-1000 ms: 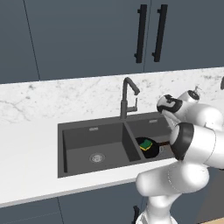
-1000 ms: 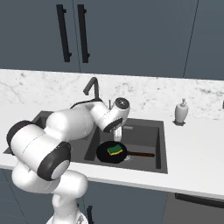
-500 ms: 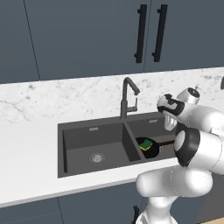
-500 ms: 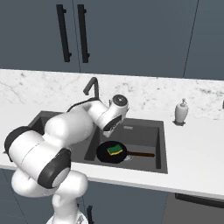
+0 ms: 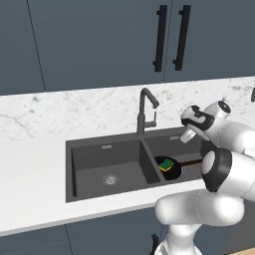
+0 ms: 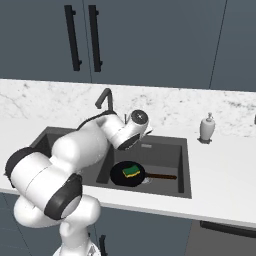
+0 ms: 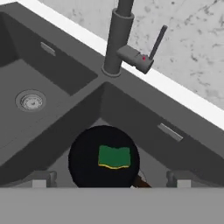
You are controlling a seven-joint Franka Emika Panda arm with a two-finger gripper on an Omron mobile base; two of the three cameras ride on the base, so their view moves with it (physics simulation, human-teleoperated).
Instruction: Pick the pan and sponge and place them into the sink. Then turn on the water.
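The black pan (image 6: 120,176) lies in the right basin of the dark grey sink (image 6: 183,165), its brownish handle (image 6: 161,176) pointing right. The green-topped sponge (image 6: 131,171) rests inside the pan. My gripper (image 6: 126,146) hangs open above that basin, just right of the dark gooseneck faucet (image 6: 104,100), with nothing between its fingers. In the hand view the gripper (image 7: 110,179) looks down on the pan (image 7: 83,159) and the sponge (image 7: 114,156), with the faucet (image 7: 118,43) and its side lever (image 7: 157,41) ahead. No water stream shows. From the left I see the pan (image 5: 173,171), the sponge (image 5: 166,163), the gripper (image 5: 187,135) and the faucet (image 5: 144,112).
The left basin (image 5: 89,167) holds only its round drain (image 5: 110,179), also visible in the hand view as the drain (image 7: 30,100). A white soap dispenser (image 6: 206,127) stands on the marble counter (image 6: 225,160) right of the sink. Dark cabinet doors (image 5: 169,37) hang above.
The hand has shifted only slightly above the right basin and the arm's elbow has swung a little. Pan and sponge lie still in the sink.
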